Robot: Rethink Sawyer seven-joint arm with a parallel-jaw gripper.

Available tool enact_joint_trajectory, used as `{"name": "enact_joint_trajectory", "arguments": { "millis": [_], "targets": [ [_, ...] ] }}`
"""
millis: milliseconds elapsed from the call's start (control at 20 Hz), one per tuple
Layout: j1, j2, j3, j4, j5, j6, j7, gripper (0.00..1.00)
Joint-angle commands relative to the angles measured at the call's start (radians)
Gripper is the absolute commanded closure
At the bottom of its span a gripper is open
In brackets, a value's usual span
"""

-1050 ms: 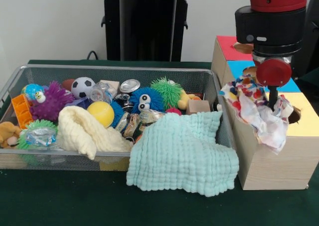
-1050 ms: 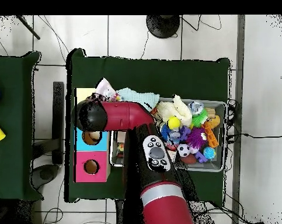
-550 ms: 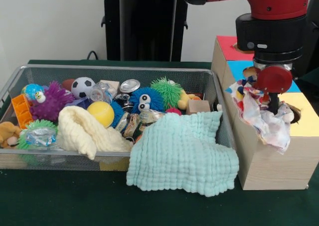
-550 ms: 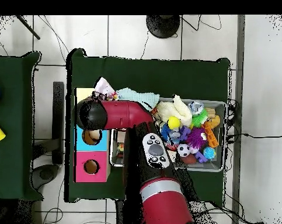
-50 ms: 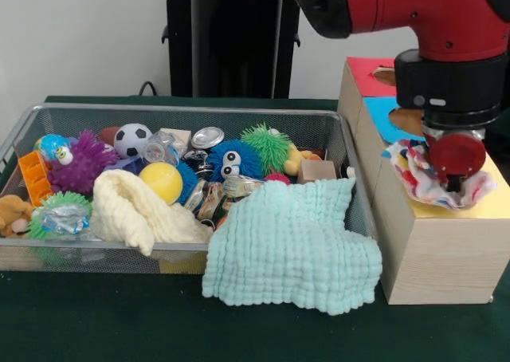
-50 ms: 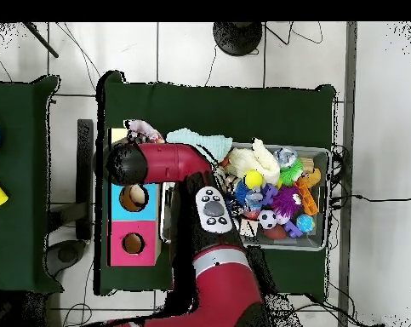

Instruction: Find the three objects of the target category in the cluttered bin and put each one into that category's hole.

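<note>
The patterned cloth [image 5: 437, 180] lies bunched on the yellow top of the wooden box [image 5: 434, 254], over that section's hole, right under the end effector [image 5: 457, 185]. You cannot tell whether the end effector grips the cloth or merely presses it. Judge the cloth light, limp and prone to snag; poke its bunched centre rather than an edge. Two more cloths wait: the mint one [image 5: 295, 246] draped over the wire bin [image 5: 191, 111] wall, the cream one [image 5: 135, 210] inside.

Wire-mesh metal bin [image 5: 335, 139], waffle-textured mint cloth [image 5: 295, 246], pale wood box [image 5: 434, 254], printed patterned fabric [image 5: 426, 182].
</note>
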Motion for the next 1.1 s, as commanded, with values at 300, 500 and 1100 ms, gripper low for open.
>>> {"name": "enact_joint_trajectory", "arguments": {
  "millis": [300,500,1100],
  "targets": [
    [0.057,0.211,-0.056,-0.134,0.032,-0.066,0.306,1.0],
    [0.082,0.238,-0.103,-0.165,0.06,-0.102,0.352,1.0],
    [0.073,0.114,-0.116,-0.054,0.091,-0.08,0.366,1.0]
  ]
}}
